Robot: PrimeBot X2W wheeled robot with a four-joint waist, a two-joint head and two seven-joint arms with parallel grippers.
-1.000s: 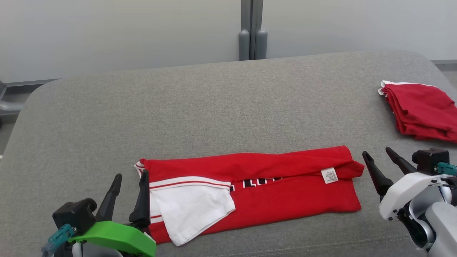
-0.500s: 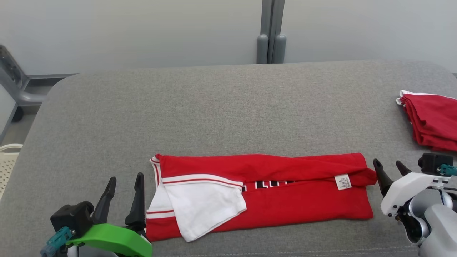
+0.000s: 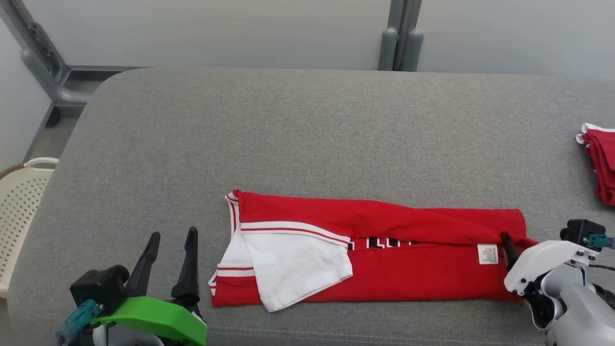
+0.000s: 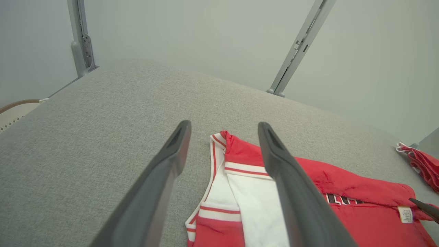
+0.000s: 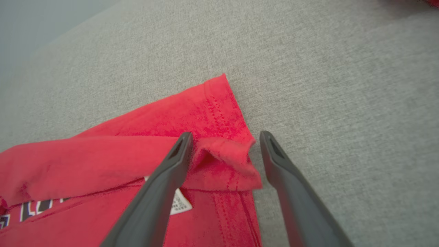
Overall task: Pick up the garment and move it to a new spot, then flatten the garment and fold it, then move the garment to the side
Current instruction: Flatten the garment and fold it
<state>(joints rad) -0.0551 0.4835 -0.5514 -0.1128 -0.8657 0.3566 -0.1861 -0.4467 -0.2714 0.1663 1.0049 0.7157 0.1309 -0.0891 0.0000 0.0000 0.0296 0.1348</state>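
Lengthwise, the red garment [image 3: 384,254] lies folded, white sleeve atop.

Soft matt cloth garment [image 3: 384,254] on rough woven grey upholstery [image 3: 298,134].

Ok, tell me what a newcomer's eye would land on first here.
A long red garment folded into a strip lies near the front of the grey cushion, a white sleeve flapped over its left end. The open right hand straddles the bunched corner at its right end, while the open left hand sits beside the other end, clear of the cloth.
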